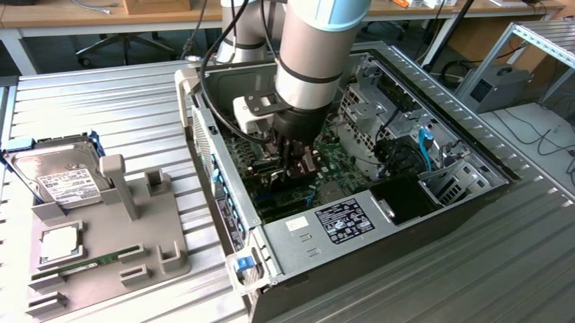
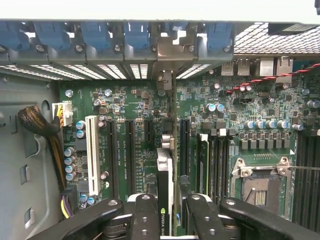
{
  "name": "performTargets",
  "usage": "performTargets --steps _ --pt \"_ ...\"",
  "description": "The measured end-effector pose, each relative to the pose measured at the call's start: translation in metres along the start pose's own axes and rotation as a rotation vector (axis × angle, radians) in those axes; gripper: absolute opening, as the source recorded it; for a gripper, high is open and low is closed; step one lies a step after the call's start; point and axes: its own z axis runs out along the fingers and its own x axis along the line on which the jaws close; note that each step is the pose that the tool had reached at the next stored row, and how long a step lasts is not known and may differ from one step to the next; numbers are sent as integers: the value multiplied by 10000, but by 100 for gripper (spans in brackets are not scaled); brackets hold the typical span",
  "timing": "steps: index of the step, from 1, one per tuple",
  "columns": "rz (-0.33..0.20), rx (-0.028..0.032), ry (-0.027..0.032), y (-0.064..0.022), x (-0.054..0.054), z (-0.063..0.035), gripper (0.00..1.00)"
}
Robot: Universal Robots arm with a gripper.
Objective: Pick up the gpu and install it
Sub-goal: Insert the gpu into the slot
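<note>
The gpu stands edge-on between my fingers. It is a slim black card, and its silvery bracket reaches to the slot openings in the case's rear wall. My gripper is shut on the gpu, one black finger on each side. The card hangs upright over the long expansion slots of the green motherboard; I cannot tell whether its lower edge is in a slot. In the exterior view my gripper is deep inside the open computer case, with the gpu below it.
On the exterior view's left, a grey holder carries a silver hard drive, a processor chip and a green memory stick. Cables, a drive cage and the case walls crowd the motherboard.
</note>
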Motion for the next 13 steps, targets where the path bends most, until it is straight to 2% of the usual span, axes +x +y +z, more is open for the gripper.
performTargets --steps 13 --pt "0 1 -34 7 1 13 27"
